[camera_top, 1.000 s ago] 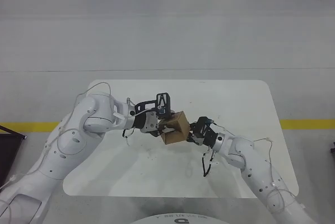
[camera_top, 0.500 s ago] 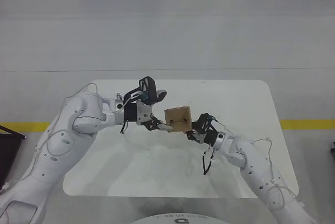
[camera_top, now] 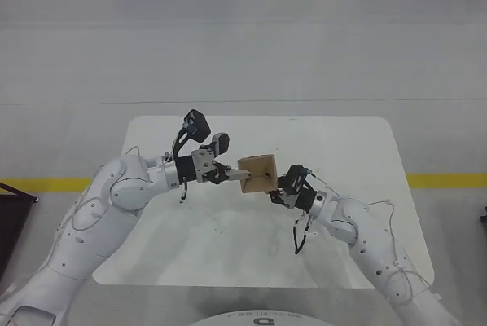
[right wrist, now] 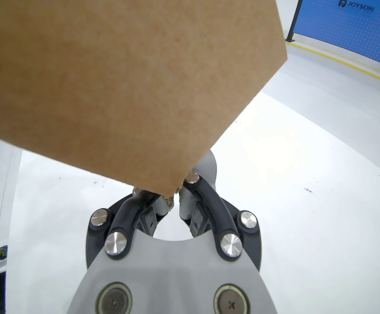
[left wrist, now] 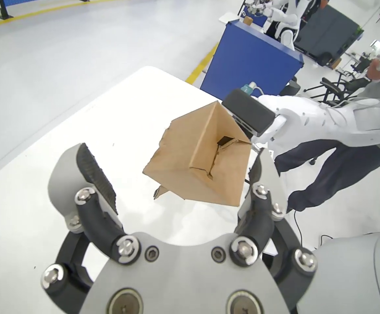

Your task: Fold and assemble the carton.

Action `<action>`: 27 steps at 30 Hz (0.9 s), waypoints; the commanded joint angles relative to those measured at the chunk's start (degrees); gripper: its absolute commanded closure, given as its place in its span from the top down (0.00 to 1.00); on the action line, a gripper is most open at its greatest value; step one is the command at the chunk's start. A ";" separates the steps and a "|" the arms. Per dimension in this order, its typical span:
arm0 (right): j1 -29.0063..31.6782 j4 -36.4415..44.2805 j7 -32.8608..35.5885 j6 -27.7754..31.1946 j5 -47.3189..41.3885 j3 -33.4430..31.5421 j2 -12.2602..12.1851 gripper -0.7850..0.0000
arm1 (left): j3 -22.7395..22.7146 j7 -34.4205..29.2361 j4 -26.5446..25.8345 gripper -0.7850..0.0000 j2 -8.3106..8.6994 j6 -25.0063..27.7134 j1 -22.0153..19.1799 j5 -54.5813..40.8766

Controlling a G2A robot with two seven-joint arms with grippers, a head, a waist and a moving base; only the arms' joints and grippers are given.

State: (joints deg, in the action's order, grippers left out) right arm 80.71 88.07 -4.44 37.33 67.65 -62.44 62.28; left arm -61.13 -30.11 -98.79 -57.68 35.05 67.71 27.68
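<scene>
left gripper (left wrist: 173,160) — fingers spread wide | right gripper (right wrist: 173,194) — fingers pinched on carton (right wrist: 111,66) corner | both arms angled inward

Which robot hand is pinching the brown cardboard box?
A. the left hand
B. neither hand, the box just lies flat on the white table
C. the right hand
C: the right gripper is shut on a corner of the brown cardboard carton and holds it up off the table, while the left gripper is open with its fingers spread wide.
</scene>
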 commanded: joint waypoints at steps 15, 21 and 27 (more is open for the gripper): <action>0.87 0.65 -0.75 -0.21 0.53 -0.14 0.01 0.00 | 2.27 -1.62 1.18 1.00 -0.64 -6.32 -0.98 7.78; 1.06 -0.77 2.91 1.74 -6.20 -0.02 0.15 0.00 | 0.83 2.78 0.19 1.00 -0.71 -4.64 -0.78 7.84; -0.08 -2.37 19.90 1.91 -30.02 -0.45 0.25 0.00 | -3.46 6.56 -0.13 1.00 -0.06 -5.04 1.81 10.38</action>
State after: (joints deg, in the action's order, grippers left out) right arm 80.94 85.78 11.62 39.00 43.36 -62.79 62.59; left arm -63.93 -23.83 -98.95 -57.85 30.17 69.03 37.83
